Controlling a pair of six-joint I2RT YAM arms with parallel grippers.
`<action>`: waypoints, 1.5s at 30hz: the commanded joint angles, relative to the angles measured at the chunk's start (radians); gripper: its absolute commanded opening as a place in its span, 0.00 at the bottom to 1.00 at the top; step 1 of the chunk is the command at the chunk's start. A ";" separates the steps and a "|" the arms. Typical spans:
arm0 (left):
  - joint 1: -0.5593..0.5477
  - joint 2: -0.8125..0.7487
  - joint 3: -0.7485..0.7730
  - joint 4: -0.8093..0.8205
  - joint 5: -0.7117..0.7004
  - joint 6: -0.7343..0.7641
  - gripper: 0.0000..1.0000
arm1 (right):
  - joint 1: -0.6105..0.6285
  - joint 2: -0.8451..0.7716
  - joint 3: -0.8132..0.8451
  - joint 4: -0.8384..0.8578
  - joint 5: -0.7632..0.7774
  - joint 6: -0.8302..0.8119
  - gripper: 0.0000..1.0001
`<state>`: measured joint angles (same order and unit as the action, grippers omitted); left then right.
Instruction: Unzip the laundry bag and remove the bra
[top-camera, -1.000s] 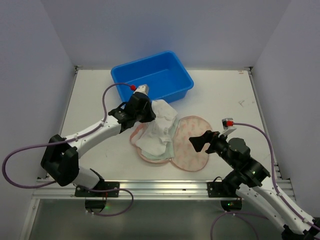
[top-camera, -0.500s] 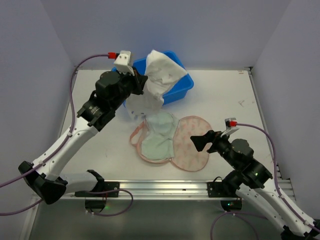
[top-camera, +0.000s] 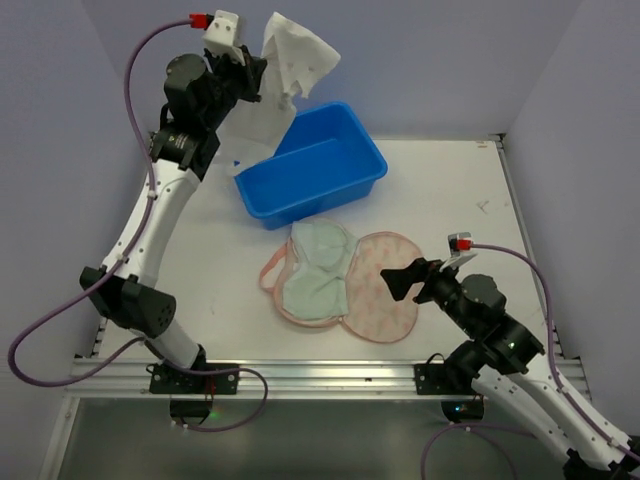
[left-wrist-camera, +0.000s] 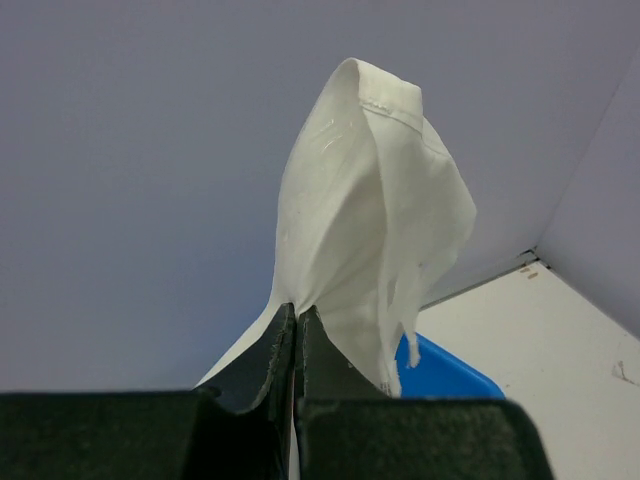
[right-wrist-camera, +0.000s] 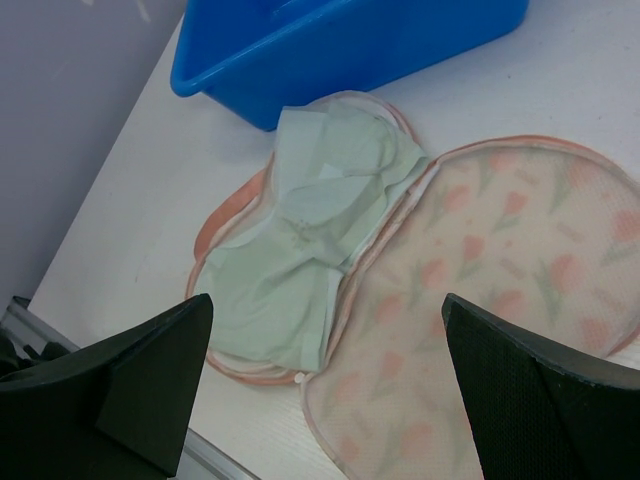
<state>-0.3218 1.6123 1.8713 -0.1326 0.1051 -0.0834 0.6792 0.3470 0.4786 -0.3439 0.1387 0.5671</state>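
White cloth (left-wrist-camera: 372, 215) is clenched between the closed fingers of the left gripper (left-wrist-camera: 296, 335). That gripper is raised high at the rear left, close to the back wall (top-camera: 440, 60), and the cloth hangs above the left corner of the blue bin (top-camera: 322, 165). The right gripper (top-camera: 393, 284) is spread wide and grasps nothing; it is poised over the right side of the laundry bag (right-wrist-camera: 520, 235).

The bag lies unzipped and flat on the table (top-camera: 455, 195), floral half to the right. The bra (right-wrist-camera: 300, 225) rests in the left half, inside the pink edging, uncovered and untouched by either arm. The bin stands just behind the bag, near the bra's far edge.

The table is white, with faint dark marks at far right. Pale grey walls enclose three sides, and a metal rail (top-camera: 320, 372) runs along the near edge.
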 joint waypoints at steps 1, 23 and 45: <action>0.061 0.060 0.104 0.083 0.194 -0.013 0.00 | -0.001 0.020 0.041 0.045 0.022 -0.036 0.99; 0.107 0.254 -0.184 0.197 0.397 -0.063 0.00 | -0.003 0.142 0.028 0.124 0.007 -0.061 0.99; 0.096 0.508 0.025 0.042 0.352 -0.160 0.95 | -0.003 0.214 0.038 0.138 -0.022 -0.049 0.99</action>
<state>-0.2226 2.2684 1.9285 -0.1356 0.4896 -0.1669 0.6792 0.5533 0.4808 -0.2543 0.1204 0.5198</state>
